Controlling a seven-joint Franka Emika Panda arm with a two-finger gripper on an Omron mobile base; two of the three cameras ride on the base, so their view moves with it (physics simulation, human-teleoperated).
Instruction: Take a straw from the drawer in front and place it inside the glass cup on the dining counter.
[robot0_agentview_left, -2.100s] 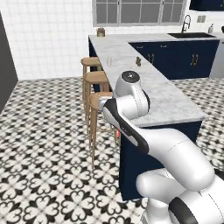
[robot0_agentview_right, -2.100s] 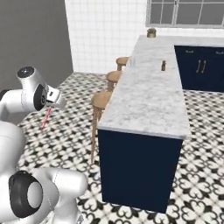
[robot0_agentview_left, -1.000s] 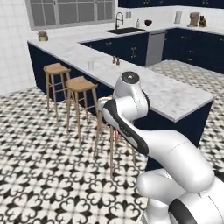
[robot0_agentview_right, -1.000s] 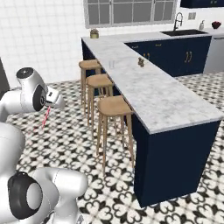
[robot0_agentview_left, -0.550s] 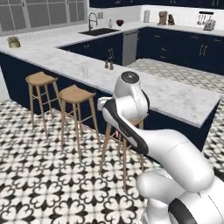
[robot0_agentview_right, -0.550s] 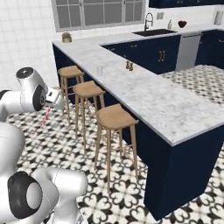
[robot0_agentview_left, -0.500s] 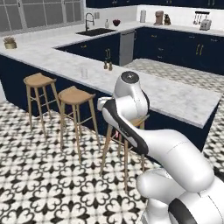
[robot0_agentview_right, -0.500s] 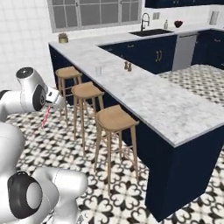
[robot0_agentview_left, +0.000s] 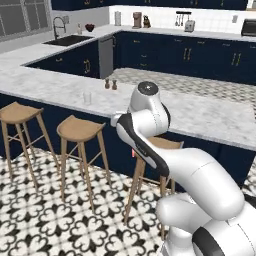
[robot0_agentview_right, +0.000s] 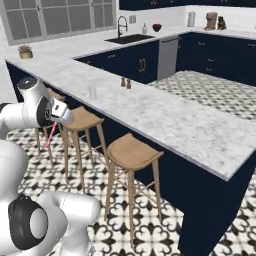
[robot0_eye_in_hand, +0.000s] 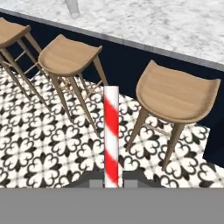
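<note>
My gripper (robot0_eye_in_hand: 111, 182) is shut on the straw (robot0_eye_in_hand: 111, 133), which looks red and white striped in the hand view and sticks out toward the patterned floor between two stools. From the right base, the gripper (robot0_agentview_right: 55, 123) hangs left of the dining counter (robot0_agentview_right: 165, 117) at stool height, and the straw (robot0_agentview_right: 49, 136) points down from it. The glass cup (robot0_agentview_right: 92, 91) stands upright on the marble near the stool-side edge, well to the right of and above the gripper. It shows again as the glass cup (robot0_agentview_left: 87, 97) and at the top edge, glass cup (robot0_eye_in_hand: 72, 7).
Three wooden stools (robot0_agentview_left: 79, 129) (robot0_agentview_left: 15, 112) (robot0_agentview_right: 131, 152) line the counter's near side. Two brown shakers (robot0_agentview_right: 125, 83) stand past the cup. The counter's navy base (robot0_eye_in_hand: 131, 61) is behind the stools. A sink (robot0_agentview_right: 128, 38) and dark cabinets lie beyond.
The whole scene has swung leftward in both base views, so the base has moved. The counter now runs across the picture and sits closer. The arm keeps its pose with the straw held.
</note>
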